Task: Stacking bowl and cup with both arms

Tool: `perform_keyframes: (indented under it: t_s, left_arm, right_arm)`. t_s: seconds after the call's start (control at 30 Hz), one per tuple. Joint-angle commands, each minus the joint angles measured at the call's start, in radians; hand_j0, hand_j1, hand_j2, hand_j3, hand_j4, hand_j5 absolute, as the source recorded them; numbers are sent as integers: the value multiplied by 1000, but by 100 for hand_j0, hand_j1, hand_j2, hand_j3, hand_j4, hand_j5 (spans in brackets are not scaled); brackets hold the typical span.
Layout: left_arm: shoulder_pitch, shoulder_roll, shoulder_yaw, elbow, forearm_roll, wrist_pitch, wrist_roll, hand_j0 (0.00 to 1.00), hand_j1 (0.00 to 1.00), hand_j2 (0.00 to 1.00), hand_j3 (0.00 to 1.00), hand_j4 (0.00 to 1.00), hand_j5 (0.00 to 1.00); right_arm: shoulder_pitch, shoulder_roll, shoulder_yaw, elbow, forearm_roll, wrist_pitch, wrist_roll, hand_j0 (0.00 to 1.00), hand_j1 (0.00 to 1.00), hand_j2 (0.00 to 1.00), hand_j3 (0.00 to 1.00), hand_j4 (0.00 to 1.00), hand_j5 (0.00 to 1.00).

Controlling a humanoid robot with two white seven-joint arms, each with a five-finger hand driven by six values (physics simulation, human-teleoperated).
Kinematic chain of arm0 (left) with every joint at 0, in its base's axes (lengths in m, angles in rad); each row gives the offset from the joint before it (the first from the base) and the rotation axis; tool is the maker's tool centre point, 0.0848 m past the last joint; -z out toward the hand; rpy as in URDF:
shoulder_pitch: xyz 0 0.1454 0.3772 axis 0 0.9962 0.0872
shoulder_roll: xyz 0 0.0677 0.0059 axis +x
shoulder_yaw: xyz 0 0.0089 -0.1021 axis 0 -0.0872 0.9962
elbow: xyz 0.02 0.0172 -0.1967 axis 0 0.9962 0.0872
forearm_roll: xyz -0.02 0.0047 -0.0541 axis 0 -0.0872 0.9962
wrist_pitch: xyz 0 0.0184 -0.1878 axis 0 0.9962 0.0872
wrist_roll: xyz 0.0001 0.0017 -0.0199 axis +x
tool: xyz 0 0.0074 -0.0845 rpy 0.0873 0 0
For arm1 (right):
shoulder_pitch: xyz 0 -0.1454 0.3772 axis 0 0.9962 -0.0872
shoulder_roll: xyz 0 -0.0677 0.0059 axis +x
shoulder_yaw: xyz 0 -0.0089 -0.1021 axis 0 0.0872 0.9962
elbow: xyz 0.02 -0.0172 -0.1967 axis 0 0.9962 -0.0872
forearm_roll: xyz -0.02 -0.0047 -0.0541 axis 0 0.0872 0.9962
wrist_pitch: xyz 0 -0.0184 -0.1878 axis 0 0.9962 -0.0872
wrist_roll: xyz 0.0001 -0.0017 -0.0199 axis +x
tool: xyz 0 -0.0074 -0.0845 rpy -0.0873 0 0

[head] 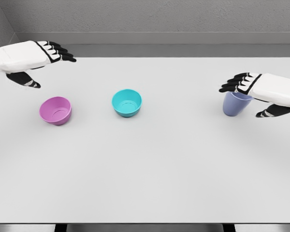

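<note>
Wide white table [150, 174] before a grey wall [150, 19], pink bowl [55, 110] at left, teal bowl [126, 102] centre, lavender cup [235, 104] upright at right, left hand [31, 55] hovering far left, fingers extended, empty, right hand [266, 89] over the cup's rim, fingers extended, grip unclear.

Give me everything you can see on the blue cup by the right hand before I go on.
The blue cup is pale periwinkle, smooth and plastic-looking, tapering toward its base. It stands upright on the white table near the right edge, far from both bowls. Its rim is partly covered by the right hand, whose black fingers reach over the top. I cannot tell whether the hand touches it or only hovers. No handle shows; the inside is hidden.
</note>
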Motion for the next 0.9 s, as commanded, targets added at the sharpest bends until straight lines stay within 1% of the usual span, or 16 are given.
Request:
perform_keyframes:
  t_s: [0.0,0.03,0.07,0.2,0.33,0.4,0.47,0.5,0.57,0.6,0.67,0.77,0.8,0.87]
  left_arm:
    - [-20,-41,-118,106,10,3,-186,100,100,100,100,100,100]
    - [-40,-81,-119,157,10,3,-212,100,100,100,100,100,100]
    - [-49,-98,-119,185,7,3,-212,100,100,100,100,100,100]
    - [-57,-91,-121,168,6,3,-212,100,100,100,100,100,100]
    - [-47,-89,-119,154,10,3,-212,100,100,100,100,100,100]
    - [-44,-84,-119,148,10,3,-212,100,100,100,100,100,100]
    - [-40,-69,-118,142,15,3,-212,100,100,100,100,100,100]
    - [-32,-65,-121,140,41,3,-212,100,100,100,100,100,100]
    - [-20,-37,-119,134,50,3,-212,100,100,100,100,100,100]
    - [-20,-32,-119,134,53,3,-212,100,100,100,100,100,100]
    - [0,-8,-119,133,82,3,-212,100,100,100,100,100,100]
    - [12,-6,-118,114,84,3,-212,100,100,100,100,100,100]
    - [17,-8,-118,114,84,3,-212,100,100,100,100,100,100]
    - [16,-8,-113,97,86,3,-212,100,100,100,100,100,100]
  right_arm:
    - [0,-33,6,4,-47,2,5,100,100,100,100,100,100]
    - [0,-40,6,4,-56,2,5,100,100,100,100,100,100]
    - [0,-43,6,4,-72,2,8,100,100,100,100,100,100]
    - [0,-45,7,8,-131,2,8,100,100,100,100,100,100]
    - [-2,-31,25,58,-173,2,8,100,100,100,100,100,100]
    - [-2,-26,29,67,-191,6,13,100,100,100,100,100,100]
    - [-11,6,32,68,-222,47,116,100,100,100,100,100,100]
    - [-17,12,32,70,-222,56,125,100,100,100,100,100,100]
    - [-29,15,32,73,-222,59,127,100,100,100,100,100,100]
    - [-32,17,32,82,-222,61,128,100,100,100,100,100,100]
    - [-58,32,32,108,-222,61,128,100,100,100,100,100,100]
    - [-64,32,30,116,-222,61,127,100,100,100,100,100,100]
    - [-81,32,30,133,-222,59,127,100,100,100,100,100,100]
    - [-83,44,32,147,-220,59,128,100,100,100,100,100,100]
